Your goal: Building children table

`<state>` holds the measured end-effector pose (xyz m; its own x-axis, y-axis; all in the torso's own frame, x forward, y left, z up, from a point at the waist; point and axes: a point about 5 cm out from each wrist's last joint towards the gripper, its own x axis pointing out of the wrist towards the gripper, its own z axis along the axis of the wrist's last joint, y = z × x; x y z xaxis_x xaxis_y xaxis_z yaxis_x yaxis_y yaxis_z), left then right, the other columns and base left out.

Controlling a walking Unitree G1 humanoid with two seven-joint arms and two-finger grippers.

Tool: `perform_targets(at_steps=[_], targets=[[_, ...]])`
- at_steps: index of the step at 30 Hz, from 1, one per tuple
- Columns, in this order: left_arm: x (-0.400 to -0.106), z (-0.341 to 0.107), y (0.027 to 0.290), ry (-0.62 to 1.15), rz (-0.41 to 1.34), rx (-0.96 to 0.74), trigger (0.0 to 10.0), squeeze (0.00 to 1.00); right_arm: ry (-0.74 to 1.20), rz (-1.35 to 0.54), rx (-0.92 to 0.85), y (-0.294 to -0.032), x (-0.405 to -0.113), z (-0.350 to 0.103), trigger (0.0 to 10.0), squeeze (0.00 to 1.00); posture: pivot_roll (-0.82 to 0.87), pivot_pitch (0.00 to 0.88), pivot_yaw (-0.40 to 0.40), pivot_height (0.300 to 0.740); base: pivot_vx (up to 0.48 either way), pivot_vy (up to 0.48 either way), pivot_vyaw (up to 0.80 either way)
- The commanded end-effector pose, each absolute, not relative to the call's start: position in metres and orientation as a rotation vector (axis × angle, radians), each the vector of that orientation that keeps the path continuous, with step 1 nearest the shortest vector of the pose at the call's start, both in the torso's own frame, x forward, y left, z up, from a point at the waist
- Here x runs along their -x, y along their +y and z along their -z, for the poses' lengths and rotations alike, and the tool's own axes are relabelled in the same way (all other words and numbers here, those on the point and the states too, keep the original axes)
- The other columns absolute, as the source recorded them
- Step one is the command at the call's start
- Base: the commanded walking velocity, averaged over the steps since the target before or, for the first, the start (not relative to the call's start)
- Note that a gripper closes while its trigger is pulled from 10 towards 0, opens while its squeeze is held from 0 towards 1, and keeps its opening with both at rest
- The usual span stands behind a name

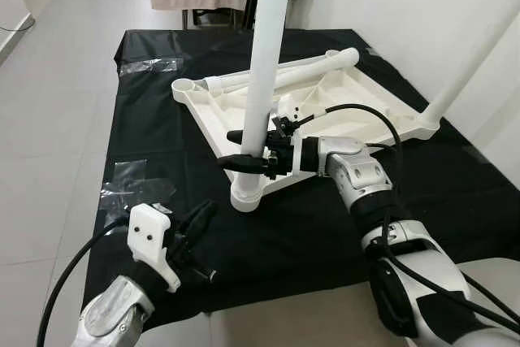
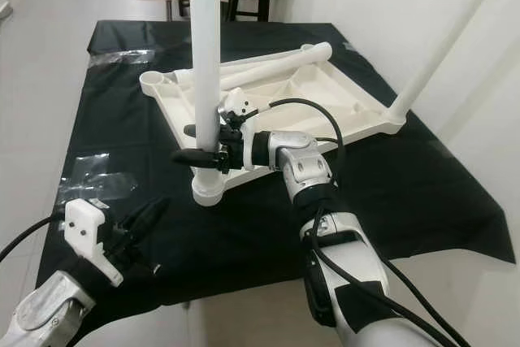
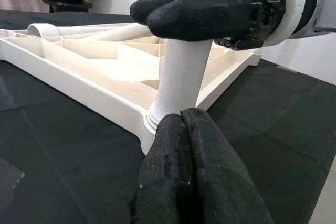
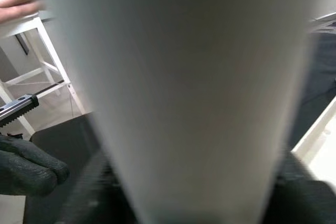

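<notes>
Upturned on the black-covered tabletop [image 1: 309, 233]: a white children's table top [image 1: 349, 99], ribbed underside up, lying toward the far right part of the black cover. Standing in the socket at its near corner: one white leg [image 1: 262, 95], long axis upright, running out past the upper edge of the head views, base collar seated against the corner socket. Clamped around that upright leg a little above the socket: the right claw [image 1: 244, 150], one black finger on each side of the tube, reaching in from the front right, over the near edge of the tabletop. Fitted at the right corner of the upturned top: a second leg [image 1: 471, 58], leaning up and away toward the wall. Lying flat across the far edge of the top: a third leg [image 1: 301, 69], long axis roughly along that far edge, not yet mounted. Low near the front-left corner of the tabletop, aimed at the base of the upright leg: the left claw [image 1: 201, 215], fingers pressed together, holding nothing, apart from the leg. Crumpled clear plastic wrap [image 1: 130, 191] on the left side of the cover. Judged roughly half built: two legs in sockets, at least one loose, a fourth not made out; seating or tightening of the gripped leg likely in hand, then the remaining legs and turning the piece upright.
</notes>
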<state>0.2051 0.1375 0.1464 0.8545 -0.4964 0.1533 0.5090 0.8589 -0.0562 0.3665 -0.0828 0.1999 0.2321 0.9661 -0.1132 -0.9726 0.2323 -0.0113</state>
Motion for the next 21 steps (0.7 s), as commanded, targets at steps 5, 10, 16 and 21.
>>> perform_targets(at_steps=[5, 10, 16, 21], targets=[[-0.202, -0.146, 0.134, -0.136, 0.528, 0.101, 10.0, 0.0, 0.061, -1.266, 0.12, -0.097, -0.362, -0.184, 0.0, 0.0, 0.12, 0.064, -0.128, 0.74, 0.0, 0.0, 0.0], [-0.2, -0.147, 0.134, -0.138, 0.529, 0.101, 10.0, 0.0, 0.061, -1.106, 0.167, -0.111, -0.356, -0.176, 0.0, 0.0, 0.11, 0.084, -0.133, 0.74, 0.0, 0.0, 0.0], [-0.199, -0.149, 0.138, -0.138, 0.528, 0.101, 10.0, 0.0, 0.102, -0.568, 0.047, -0.086, -0.312, -0.139, 0.0, 0.0, 0.09, 0.099, -0.117, 0.74, 0.0, 0.0, 0.0], [-0.201, -0.149, 0.138, -0.137, 0.527, 0.099, 10.0, 0.0, 0.076, -0.597, 0.039, -0.066, -0.303, -0.138, 0.0, 0.0, 0.1, 0.09, -0.12, 0.74, 0.0, 0.0, 0.0]])
